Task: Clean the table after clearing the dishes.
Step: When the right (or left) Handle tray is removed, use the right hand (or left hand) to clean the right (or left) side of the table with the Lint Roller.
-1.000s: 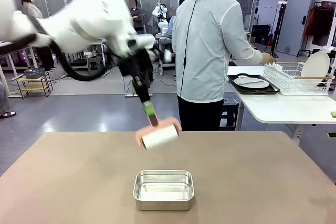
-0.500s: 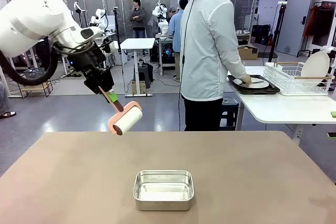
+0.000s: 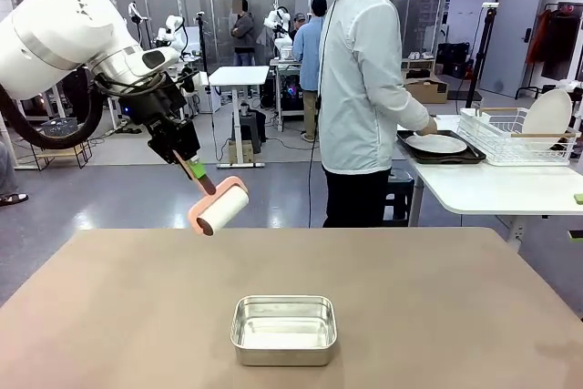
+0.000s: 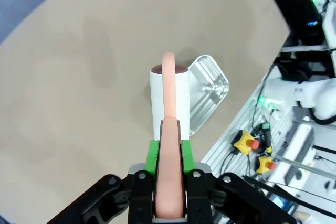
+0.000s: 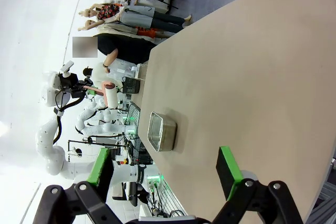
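The tan table [image 3: 437,316] spreads across the front view. My left gripper [image 3: 197,172] hangs above its far left part, shut on the pink handle of a white roller [image 3: 224,208] that is held in the air. From the left wrist, that gripper [image 4: 169,153] clamps the handle with the roller [image 4: 169,98] pointing down at the table [image 4: 79,77]. My right gripper [image 5: 164,171] stands open over the table [image 5: 236,77], nothing between its pads. Of the dishes, a white plate [image 3: 437,144] lies on a dark tray on the white side table, and another plate [image 3: 547,117] stands in a rack.
A square steel tin [image 3: 284,328] sits near the table's front middle, also the tin [image 4: 207,95] and the tin [image 5: 161,131] in the wrist views. A person [image 3: 364,88] stands behind the far edge, hands at the side table [image 3: 492,189]. A white wire rack [image 3: 506,138] stands there.
My left arm has swung the roller from above the table's middle over to the left, then held nearly still. The person's hand has shifted at the plate on the side table.
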Robot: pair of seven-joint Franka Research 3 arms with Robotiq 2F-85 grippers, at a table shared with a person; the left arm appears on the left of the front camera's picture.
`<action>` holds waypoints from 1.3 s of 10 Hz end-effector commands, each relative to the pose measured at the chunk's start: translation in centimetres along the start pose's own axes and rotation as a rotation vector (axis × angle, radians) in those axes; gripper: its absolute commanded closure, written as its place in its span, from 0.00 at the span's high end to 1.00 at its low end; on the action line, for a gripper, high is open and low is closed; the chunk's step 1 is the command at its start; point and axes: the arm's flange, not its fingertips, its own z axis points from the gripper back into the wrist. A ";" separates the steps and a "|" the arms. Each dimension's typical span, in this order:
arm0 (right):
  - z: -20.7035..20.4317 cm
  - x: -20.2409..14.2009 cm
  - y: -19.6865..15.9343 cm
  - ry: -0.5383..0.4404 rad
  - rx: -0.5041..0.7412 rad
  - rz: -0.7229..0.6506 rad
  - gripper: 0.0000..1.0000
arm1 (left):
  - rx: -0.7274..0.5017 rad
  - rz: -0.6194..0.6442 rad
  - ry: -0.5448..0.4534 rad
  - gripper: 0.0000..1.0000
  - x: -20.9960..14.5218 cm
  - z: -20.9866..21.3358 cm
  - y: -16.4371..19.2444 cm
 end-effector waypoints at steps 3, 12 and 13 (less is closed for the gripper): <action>-0.1 -0.3 0.4 0.011 -0.005 -0.003 1.00 | -0.045 0.195 -0.111 0.20 -1.4 -3.0 5.2; -0.1 -0.3 0.4 0.011 -0.005 -0.003 1.00 | -0.256 0.624 -0.203 0.20 -9.8 -13.3 16.5; -0.1 -0.3 0.4 0.011 -0.005 -0.003 1.00 | -0.284 0.641 -0.190 0.20 -10.8 -14.0 17.5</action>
